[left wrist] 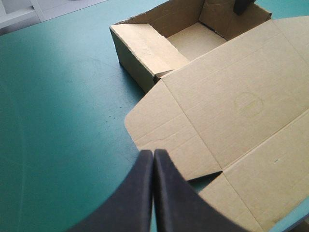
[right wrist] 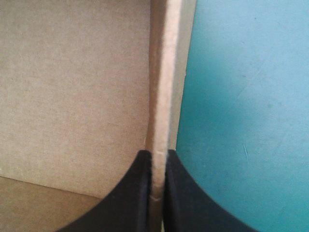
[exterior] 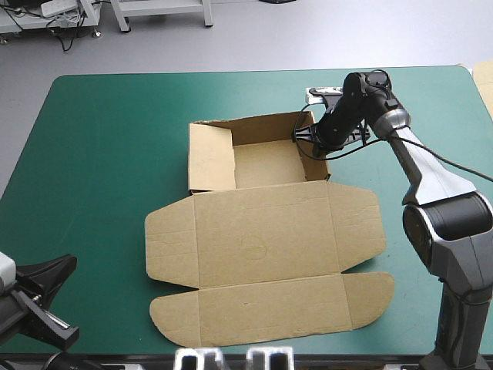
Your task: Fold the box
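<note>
The brown box (exterior: 262, 247) lies mid-table as an open tray with raised walls at the far side and its lid and flaps flat toward the near edge. My right gripper (exterior: 314, 142) is at the tray's right wall, shut on that wall's top edge; in the right wrist view the wall (right wrist: 161, 96) runs up between the fingers of the gripper (right wrist: 158, 157). My left gripper (exterior: 54, 281) rests at the near left corner of the table, shut and holding nothing. In the left wrist view that gripper (left wrist: 153, 154) points at the box's left lid flap (left wrist: 169, 135).
The teal-green cover (exterior: 100, 154) shows bare to the left of the box. A strip of more brown board (exterior: 485, 85) shows at the table's far right edge. A small white piece behind the right gripper is part of its mount.
</note>
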`<state>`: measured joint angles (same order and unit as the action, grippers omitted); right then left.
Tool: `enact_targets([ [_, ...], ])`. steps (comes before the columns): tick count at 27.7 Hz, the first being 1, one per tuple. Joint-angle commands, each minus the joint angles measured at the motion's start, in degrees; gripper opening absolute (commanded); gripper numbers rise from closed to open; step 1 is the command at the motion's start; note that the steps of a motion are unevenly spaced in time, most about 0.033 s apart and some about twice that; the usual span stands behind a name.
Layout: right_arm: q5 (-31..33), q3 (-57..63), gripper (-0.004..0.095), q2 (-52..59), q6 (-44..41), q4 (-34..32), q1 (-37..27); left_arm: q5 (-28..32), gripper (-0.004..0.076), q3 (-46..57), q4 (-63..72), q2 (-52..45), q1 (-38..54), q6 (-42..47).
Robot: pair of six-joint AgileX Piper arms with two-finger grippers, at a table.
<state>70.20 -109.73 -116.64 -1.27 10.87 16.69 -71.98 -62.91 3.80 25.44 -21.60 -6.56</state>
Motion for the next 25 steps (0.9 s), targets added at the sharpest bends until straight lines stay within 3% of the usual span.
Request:
enact_targets([
  [1,1.7,-1.3,-0.0013,4.1,0.9,-0.1,-0.2,0.4,-0.0008,-1.0,0.6,0.7,-0.2,1.5],
  [9,1.7,-1.3,-0.0012,8.6,0.7,-1.9,-6.5,0.4,-0.0008,-1.0,0.6,0.7,-0.2,1.5],
  [15,1.7,-1.3,-0.0012,11.6,3.0,-3.8,-16.1,0.4,-0.0008,-1.0,0.6,0.7,-0.2,1.0],
  [25,1.7,-1.2,-0.0012,10.7,3.9,-15.2,-34.6,0.6,-0.0008,-1.0,0.6,0.7,-0.2,1.1],
])
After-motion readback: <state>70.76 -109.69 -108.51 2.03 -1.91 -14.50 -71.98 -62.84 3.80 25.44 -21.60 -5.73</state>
